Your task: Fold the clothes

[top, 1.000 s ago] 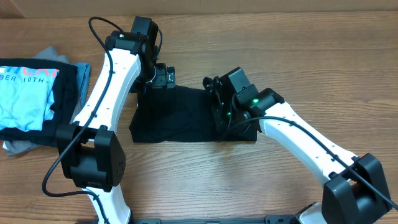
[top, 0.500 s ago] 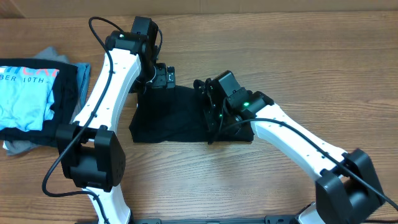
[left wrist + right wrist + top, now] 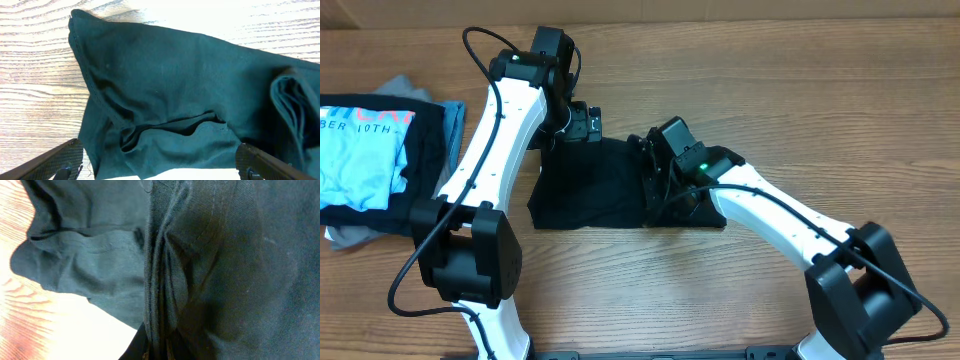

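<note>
A black garment (image 3: pixel 585 185) of the clothes lies partly folded on the wooden table between my two arms. My right gripper (image 3: pixel 655 192) is shut on a bunched fold (image 3: pixel 160 295) of its right side and holds it over the middle of the cloth. That pinched fold runs down into the right gripper (image 3: pixel 160 352) at the bottom of the right wrist view. At the garment's far edge my left gripper (image 3: pixel 582 122) hangs open, holding nothing. Its two fingers (image 3: pixel 55 162) stand wide apart above the cloth (image 3: pixel 175 95), whose folded right part (image 3: pixel 292 110) shows at the edge.
A pile of other clothes sits at the left table edge: a light blue T-shirt (image 3: pixel 360 150) with dark and red lettering on top, a dark layer (image 3: pixel 425 150) beside it and a grey garment (image 3: pixel 350 235) underneath. Bare wooden table (image 3: pixel 820 90) surrounds the black garment.
My right gripper has moved left with the garment's right side, so the cloth looks narrower. The left arm has stayed still and open.
</note>
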Controlling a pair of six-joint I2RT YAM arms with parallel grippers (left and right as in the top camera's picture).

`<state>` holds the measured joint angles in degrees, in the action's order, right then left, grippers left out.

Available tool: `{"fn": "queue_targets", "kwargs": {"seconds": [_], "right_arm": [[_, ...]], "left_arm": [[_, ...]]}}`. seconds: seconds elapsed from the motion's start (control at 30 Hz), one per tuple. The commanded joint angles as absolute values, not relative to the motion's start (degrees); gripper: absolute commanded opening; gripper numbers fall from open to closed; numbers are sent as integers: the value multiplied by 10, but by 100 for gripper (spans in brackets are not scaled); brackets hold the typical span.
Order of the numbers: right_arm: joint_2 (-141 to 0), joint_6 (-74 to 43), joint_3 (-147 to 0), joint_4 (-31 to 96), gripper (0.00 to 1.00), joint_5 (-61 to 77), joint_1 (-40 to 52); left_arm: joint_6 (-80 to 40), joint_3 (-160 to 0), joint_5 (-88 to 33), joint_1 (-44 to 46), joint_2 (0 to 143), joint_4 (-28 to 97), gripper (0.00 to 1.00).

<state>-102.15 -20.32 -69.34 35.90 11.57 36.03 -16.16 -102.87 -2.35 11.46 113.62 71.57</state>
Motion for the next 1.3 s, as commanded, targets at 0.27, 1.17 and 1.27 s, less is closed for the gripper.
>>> {"fn": "queue_targets", "kwargs": {"seconds": [0.27,1.17,1.27], "right_arm": [[-1026,-216,-708,353,4,116,364],[-1005,-223,-722,341,59,166,322],[-1008,-223,-722,330,44,166,300]], "left_arm": [[-159,-1032,-29,113,1141,715,100],[-159,-1032,-30,113,1141,715,100],[-159,-1032,-29,113,1141,715,100]]}}
